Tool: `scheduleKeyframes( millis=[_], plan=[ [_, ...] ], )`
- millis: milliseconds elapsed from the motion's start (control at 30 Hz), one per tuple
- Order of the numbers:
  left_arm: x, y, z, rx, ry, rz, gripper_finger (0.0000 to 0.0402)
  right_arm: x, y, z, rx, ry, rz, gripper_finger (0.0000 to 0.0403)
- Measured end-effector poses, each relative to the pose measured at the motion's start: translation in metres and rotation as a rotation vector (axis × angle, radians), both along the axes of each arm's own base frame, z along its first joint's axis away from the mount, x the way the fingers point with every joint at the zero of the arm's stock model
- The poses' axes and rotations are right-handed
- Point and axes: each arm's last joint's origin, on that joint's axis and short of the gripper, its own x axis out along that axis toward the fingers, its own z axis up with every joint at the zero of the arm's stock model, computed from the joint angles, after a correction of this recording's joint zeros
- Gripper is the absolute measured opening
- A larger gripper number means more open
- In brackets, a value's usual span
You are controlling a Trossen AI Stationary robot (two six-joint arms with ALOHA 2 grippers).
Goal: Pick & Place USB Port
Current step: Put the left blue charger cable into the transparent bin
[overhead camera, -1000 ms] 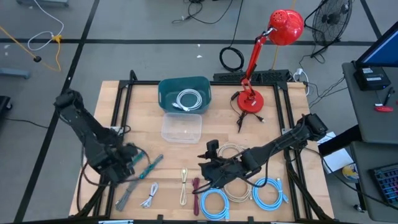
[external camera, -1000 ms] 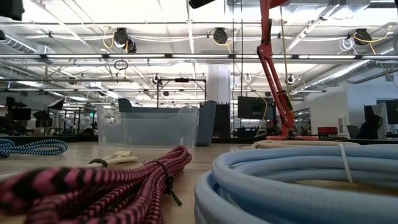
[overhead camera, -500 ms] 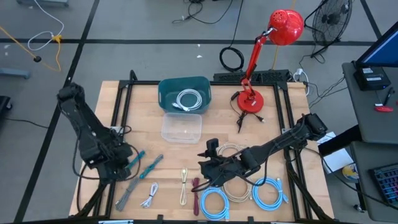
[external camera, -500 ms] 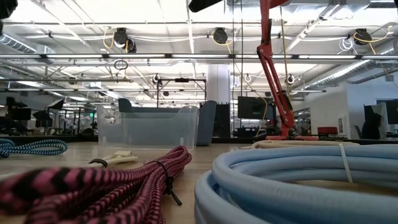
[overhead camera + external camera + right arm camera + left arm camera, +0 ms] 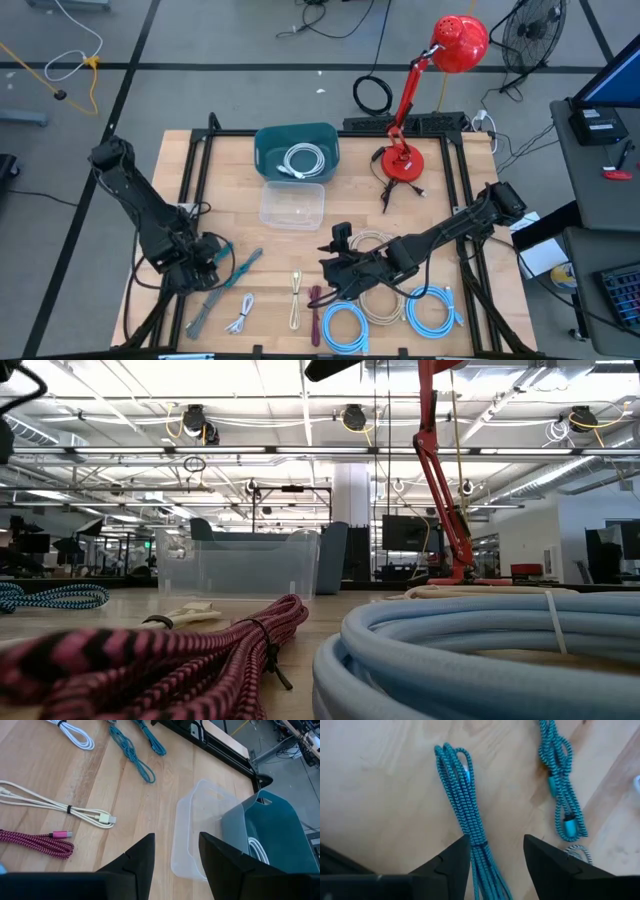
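Several bundled USB cables lie on the wooden table (image 5: 440, 200). My left gripper (image 5: 495, 860) stands open near the left front (image 5: 198, 262), pointing down. A teal braided cable bundle (image 5: 462, 795) lies on the table and runs between its fingers. A second teal cable (image 5: 560, 790) lies beside it. My right gripper (image 5: 177, 862) hovers open and holds nothing at the table's middle front (image 5: 335, 268). It is above a cream cable (image 5: 55, 805) and a magenta cable (image 5: 35, 845). The teal bin (image 5: 296, 150) holds a white cable (image 5: 303, 160). My left gripper stands open over the teal bundle, fingers pointing down on either side of it. The bundle runs close by one finger (image 5: 457, 857) near its tied waist (image 5: 479, 840). I cannot tell whether it touches. The bundle lies flat on the table.
A clear container (image 5: 292, 207) stands in front of the teal bin. A red desk lamp (image 5: 405, 160) stands at the back right. Along the front lie grey (image 5: 205, 315), white (image 5: 240, 315) and beige (image 5: 378, 300) cables and two blue coils (image 5: 345, 325), (image 5: 432, 310).
My left gripper swung toward the table's left edge, then came back right and slightly nearer, beside the teal cables. Its fingers have opened. My right arm has kept still.
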Motion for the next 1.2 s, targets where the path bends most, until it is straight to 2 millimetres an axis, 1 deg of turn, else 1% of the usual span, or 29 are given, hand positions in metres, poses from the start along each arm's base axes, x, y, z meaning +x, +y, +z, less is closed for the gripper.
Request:
scheduleKeyframes(
  millis=[167,267,333,433,600,633,800,1067,1133,1200],
  plan=[
    [-0.004,0.007,-0.015,0.007,0.029,0.015,0.0189,0.0,0.0,0.0,0.0,0.0,-0.001,0.0144],
    [-0.005,0.008,-0.018,0.008,0.042,0.014,0.0187,0.0,0.0,0.0,0.001,-0.001,-0.001,0.0144],
    [-0.005,0.008,-0.018,0.006,0.043,0.014,0.0175,0.0,0.0,0.0,0.0,0.0,-0.001,0.0144],
    [-0.005,0.008,-0.018,0.004,0.045,0.014,0.0133,0.0,0.0,0.0,0.001,0.0,-0.001,0.0144],
    [-0.005,0.007,-0.018,0.005,0.043,-0.01,0.0026,0.0,0.0,0.0,0.0,0.0,-0.001,0.0144],
    [-0.004,0.007,-0.018,0.005,0.041,-0.014,0.0014,0.0,0.0,0.0,0.001,-0.001,-0.001,0.0144],
    [0.002,0.013,-0.014,0.037,0.053,-0.021,0.0005,0.0,0.0,0.0,0.0,-0.001,-0.001,0.0144],
    [0.028,0.025,0.013,0.103,0.011,-0.05,0.0002,0.001,-0.002,0.0,0.008,-0.002,-0.012,0.0144],
    [0.03,0.025,0.017,0.086,0.022,-0.063,0.0002,0.001,-0.003,0.0,0.016,0.002,-0.02,0.0144],
    [0.03,0.024,0.018,0.022,0.068,-0.071,0.0006,0.0,-0.003,-0.001,0.018,0.01,-0.025,0.0144]
  ],
)
